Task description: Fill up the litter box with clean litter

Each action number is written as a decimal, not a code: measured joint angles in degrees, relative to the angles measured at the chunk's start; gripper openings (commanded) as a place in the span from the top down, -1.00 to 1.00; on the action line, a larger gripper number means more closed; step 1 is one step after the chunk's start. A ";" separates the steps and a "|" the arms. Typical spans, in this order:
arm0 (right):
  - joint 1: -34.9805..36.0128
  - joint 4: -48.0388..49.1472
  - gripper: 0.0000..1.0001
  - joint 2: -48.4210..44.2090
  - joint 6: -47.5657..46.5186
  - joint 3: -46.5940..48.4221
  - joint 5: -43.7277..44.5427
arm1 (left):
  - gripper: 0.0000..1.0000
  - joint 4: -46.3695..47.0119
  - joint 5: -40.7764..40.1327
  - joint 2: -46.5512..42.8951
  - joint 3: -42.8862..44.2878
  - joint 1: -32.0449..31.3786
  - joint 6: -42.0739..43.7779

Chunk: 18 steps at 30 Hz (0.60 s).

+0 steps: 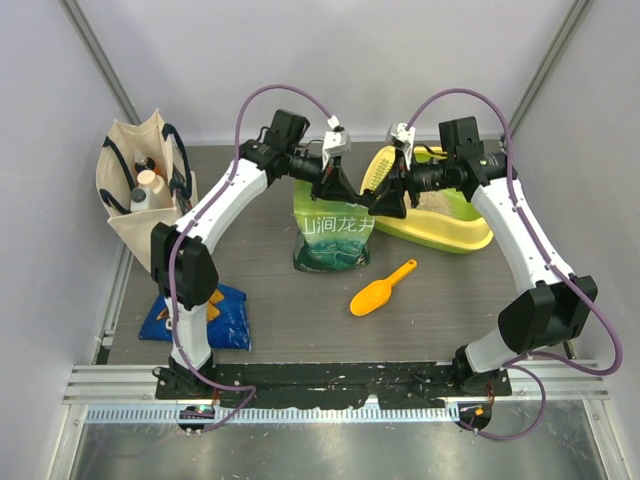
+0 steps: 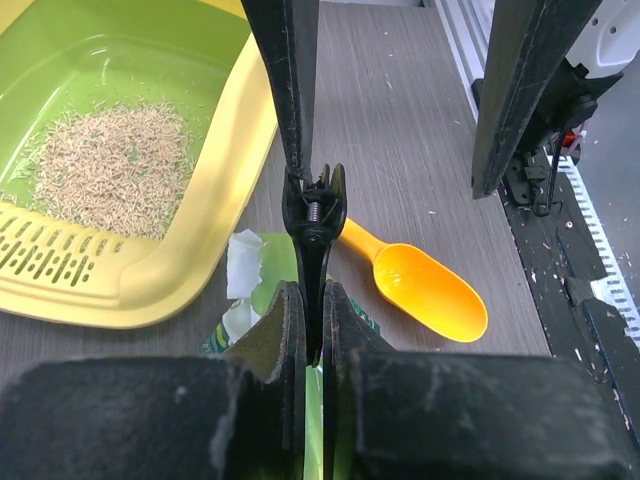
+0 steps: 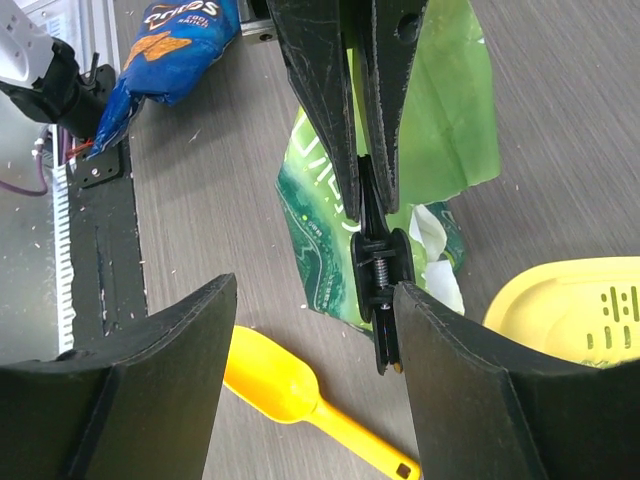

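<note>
Though mostly bare, litter box (image 2: 190, 270) with small patch of clean litter (image 2: 110, 170)

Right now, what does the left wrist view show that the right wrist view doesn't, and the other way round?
Only the left wrist: the clean litter heaped inside the litter box. Only the right wrist: the blue Doritos bag. Both: the box's yellow rim and grate, the green pouch, the orange scoop, and the black clip pinched in the shut left pincer.
</note>
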 measured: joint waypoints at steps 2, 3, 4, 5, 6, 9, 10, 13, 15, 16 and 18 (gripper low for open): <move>0.20 1.90 -0.36 -0.07 0.76 -0.68 0.48 | 1.00 0.35 -0.09 0.00 -0.13 0.00 -0.46; 0.20 2.75 -0.35 -0.11 1.11 -0.98 0.59 | 1.00 0.44 -0.09 0.00 -0.20 0.00 -0.68; 0.20 3.78 -0.33 -0.13 1.42 -1.38 0.76 | 1.00 0.66 -0.11 0.00 -0.26 0.07 -0.85; 0.22 4.68 -0.32 -0.15 1.57 -1.68 0.96 | 1.00 0.87 -0.15 0.00 -0.37 0.24 -1.01; 0.26 5.25 -0.32 -0.17 1.66 -1.86 1.25 | 1.00 0.96 -0.20 0.00 -0.39 0.33 -1.07; 0.13 6.25 -0.34 -0.17 2.01 -1.86 1.64 | 1.00 1.29 -0.48 -0.02 -0.46 0.44 -1.20; -0.44 6.97 -0.36 -0.15 2.89 -1.77 0.98 | 1.00 1.31 -0.57 -0.04 -0.46 0.52 -1.22; -3.15 9.51 -0.43 0.85 8.07 0.11 -1.66 | 1.00 0.52 -0.15 -0.33 -0.46 1.31 -1.16; -3.96 9.70 -0.47 1.99 7.65 2.58 -1.88 | 1.00 -0.39 0.24 -0.79 -0.46 1.79 -0.76; -3.74 9.16 -0.49 2.08 6.19 3.19 -1.27 | 1.00 -1.01 0.50 -1.11 -0.46 2.14 -0.59; -1.33 7.65 -0.49 1.68 2.62 3.32 -0.24 | 1.00 -1.81 0.92 -1.95 -0.46 2.62 -0.07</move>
